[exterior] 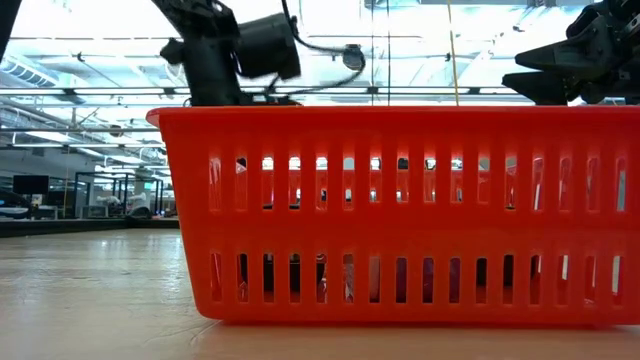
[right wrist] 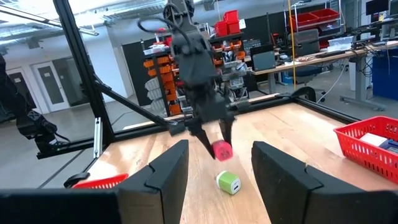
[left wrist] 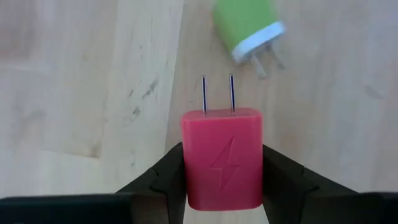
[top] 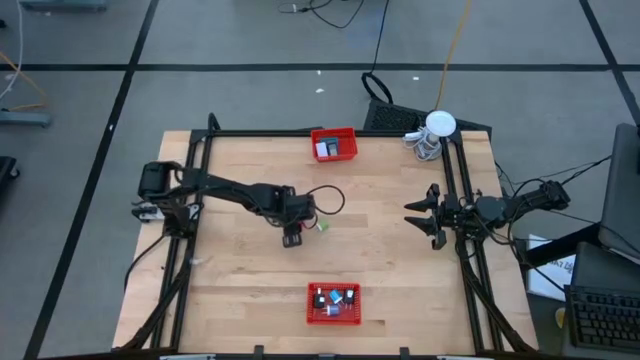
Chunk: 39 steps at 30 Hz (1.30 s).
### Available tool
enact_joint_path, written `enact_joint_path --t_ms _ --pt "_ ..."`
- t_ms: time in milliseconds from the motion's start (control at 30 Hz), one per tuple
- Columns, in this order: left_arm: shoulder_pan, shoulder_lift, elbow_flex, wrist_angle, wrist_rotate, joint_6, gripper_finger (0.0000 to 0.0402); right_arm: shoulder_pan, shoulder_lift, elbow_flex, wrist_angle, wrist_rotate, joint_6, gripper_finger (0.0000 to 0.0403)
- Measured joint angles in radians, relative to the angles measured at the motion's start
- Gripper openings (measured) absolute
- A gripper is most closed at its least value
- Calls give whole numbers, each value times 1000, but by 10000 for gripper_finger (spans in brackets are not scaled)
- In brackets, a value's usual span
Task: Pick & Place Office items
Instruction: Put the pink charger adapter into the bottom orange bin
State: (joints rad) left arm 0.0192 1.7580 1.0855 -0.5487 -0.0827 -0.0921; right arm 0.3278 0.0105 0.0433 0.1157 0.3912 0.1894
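My left gripper (top: 293, 238) is over the middle of the table, shut on a pink plug-in charger (left wrist: 222, 163) with a lightning mark and two metal prongs. In the right wrist view the pink charger (right wrist: 221, 149) hangs above the wood. A green-and-white charger (left wrist: 247, 28) lies on its side on the table just beyond it, toward the right. My right gripper (right wrist: 217, 180) waits open at the table's right edge, with nothing between its fingers. My left gripper pinches the pink charger by its two narrow sides (left wrist: 186, 169) between its two fingers (left wrist: 163, 177). The fingers come from above, slanting down. The prongs (left wrist: 217, 93) stick out past the fingertips, and the charger is lifted clear of the table.
One red mesh basket (top: 334, 144) stands at the far edge, and another (top: 333, 304) with several small items at the near edge. A white round object with a coiled cable (top: 438, 127) sits at the far right corner. The green-and-white charger lies on the wood between the baskets.
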Motion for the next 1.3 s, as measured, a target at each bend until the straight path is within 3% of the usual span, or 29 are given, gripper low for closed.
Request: enact_joint_path --t_ms 333,667,933,1300 --pt "-114 -138 1 9 -31 -51 154 0 0 0 0 0 0 165" --pt "-235 -168 1 116 -58 -93 158 0 0 0 0 0 0 165" --pt "-337 -168 2 312 -36 -92 155 0 0 0 -1 0 0 165" --pt "-435 -69 3 704 131 -40 154 0 0 0 0 0 0 165"
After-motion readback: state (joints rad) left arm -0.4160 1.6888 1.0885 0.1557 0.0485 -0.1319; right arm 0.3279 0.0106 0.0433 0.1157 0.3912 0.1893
